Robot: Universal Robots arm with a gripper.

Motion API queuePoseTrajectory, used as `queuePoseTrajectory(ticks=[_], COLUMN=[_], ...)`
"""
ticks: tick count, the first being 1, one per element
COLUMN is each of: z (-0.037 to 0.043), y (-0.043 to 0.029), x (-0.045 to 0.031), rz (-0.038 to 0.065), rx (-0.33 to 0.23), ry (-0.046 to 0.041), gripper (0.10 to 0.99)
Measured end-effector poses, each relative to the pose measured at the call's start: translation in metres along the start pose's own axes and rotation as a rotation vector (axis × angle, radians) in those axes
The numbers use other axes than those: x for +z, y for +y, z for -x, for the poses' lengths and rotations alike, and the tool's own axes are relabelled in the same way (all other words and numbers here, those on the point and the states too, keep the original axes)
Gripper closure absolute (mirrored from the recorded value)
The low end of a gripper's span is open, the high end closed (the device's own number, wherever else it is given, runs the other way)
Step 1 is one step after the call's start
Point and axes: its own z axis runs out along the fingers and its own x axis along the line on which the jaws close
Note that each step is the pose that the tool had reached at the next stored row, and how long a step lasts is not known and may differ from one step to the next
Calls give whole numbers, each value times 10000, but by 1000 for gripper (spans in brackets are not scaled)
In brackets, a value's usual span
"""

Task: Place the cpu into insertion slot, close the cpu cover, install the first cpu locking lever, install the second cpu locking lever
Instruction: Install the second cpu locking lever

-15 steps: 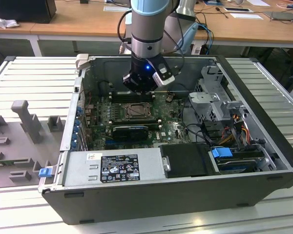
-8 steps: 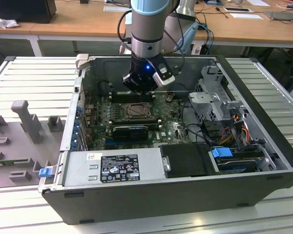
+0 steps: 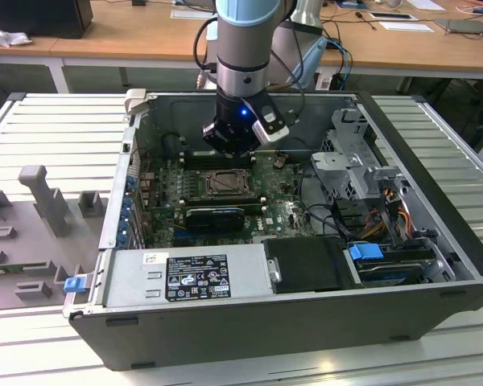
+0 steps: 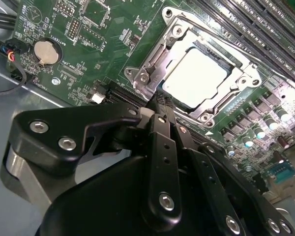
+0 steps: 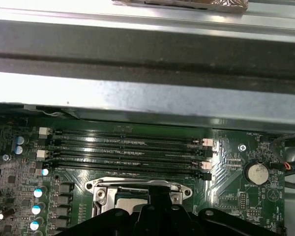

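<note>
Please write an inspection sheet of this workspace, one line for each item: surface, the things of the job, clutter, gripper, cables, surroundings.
Surface: slatted grey table carrying an open computer case.
Job's things: the cpu lies in the insertion slot on the green motherboard; the cpu cover frames the chip, appears lowered; whether its levers are latched cannot be told.
Clutter: grey holders on the table at the exterior view's left.
Gripper: the gripper hangs just above the slot's edge, fingers together, holding nothing.
Cables: loose bundle inside the case at the exterior view's right; arm cable by the wrist.
Surroundings: wooden desks behind, with papers.
</note>
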Motion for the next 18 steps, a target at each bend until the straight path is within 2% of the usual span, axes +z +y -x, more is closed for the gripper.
queuePoseTrajectory(ticks=[14,18], z=[-4,-6], y=[-62,-102], x=[-24,-28], rz=[0,1], rx=[0,1], ry=[0,0], gripper=[980,980])
